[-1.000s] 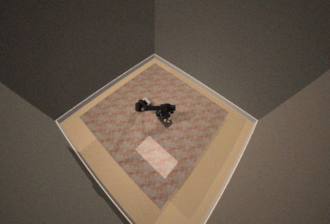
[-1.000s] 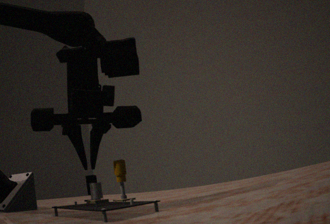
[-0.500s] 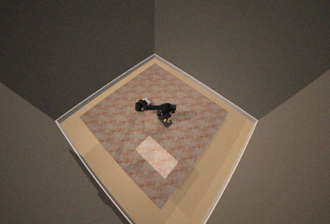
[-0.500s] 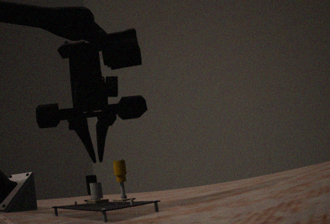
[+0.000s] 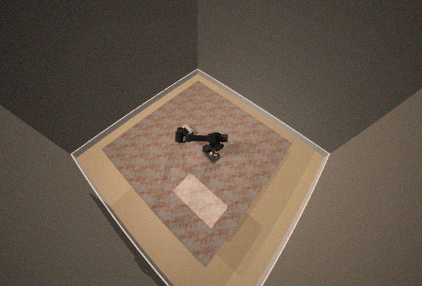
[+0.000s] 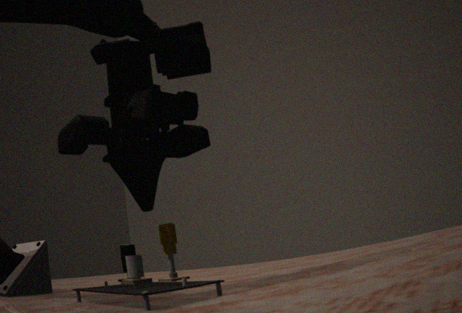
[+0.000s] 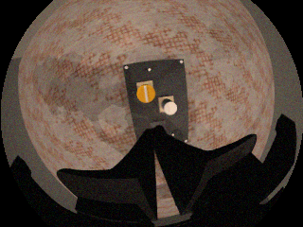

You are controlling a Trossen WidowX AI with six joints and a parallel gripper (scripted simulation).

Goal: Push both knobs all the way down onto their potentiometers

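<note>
The dark circuit board (image 5: 213,159) (image 6: 112,288) (image 7: 166,76) stands on short legs. The yellow knob (image 6: 167,236) (image 7: 146,94) stands high, with bare shaft showing below it in the exterior view. The pale cylindrical knob (image 6: 134,267) (image 7: 170,108) sits low, close to its potentiometer. A black knob (image 6: 127,250) stands behind the pale one in the exterior view; its lower end is partly hidden, and I cannot tell whether it is seated. My gripper (image 6: 147,209) (image 7: 151,132) is shut and empty, above the board and touching no knob. Its tips cover part of the board in the wrist view.
A light wedge-shaped block (image 5: 187,128) (image 6: 33,268) stands beside the arm's base, left of the board in the exterior view. The arm reaches in over the board from that side. A bright rectangular patch (image 5: 200,201) lies on the patterned surface below the board in the top view.
</note>
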